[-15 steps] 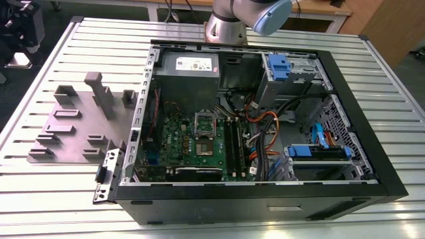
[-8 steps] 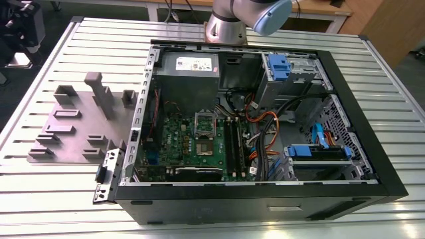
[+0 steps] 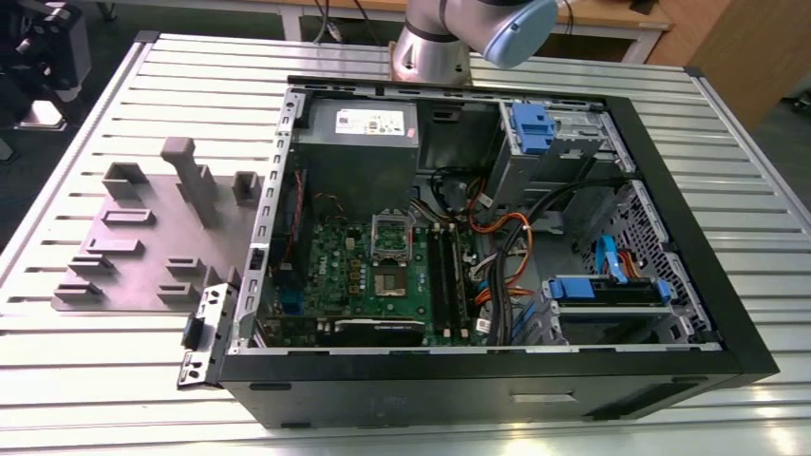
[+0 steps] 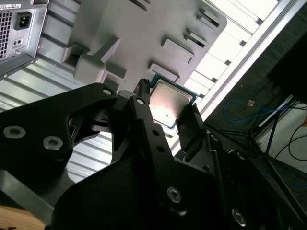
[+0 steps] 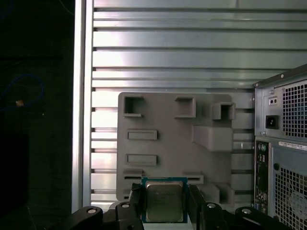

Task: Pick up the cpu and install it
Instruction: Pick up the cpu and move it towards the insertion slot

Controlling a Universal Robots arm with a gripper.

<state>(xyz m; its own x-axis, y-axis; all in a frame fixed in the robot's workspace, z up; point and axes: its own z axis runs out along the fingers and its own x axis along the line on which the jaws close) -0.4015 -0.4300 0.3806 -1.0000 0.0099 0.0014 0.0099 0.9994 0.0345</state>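
The jaws pinch the cpu (image 5: 164, 201) by its sides — beyond it lie the grey fixture plate (image 5: 168, 139) and computer case (image 5: 283, 143).

silver arm (image 3: 424, 52), blue cap (image 3: 522, 28), black screwed hand (image 4: 168, 103)

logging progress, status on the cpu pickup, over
Gripper jaws shut on small square silvery-grey metal cpu. Held up off grey moulded plastic tray. Grey metal computer case stands beside, not touching.

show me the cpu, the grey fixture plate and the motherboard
cpu (image 5: 164, 201), first wrist view, centre of its metal top
grey fixture plate (image 5: 168, 143), first wrist view, bare flat middle
motherboard (image 3: 333, 274), exterior view, bare green area
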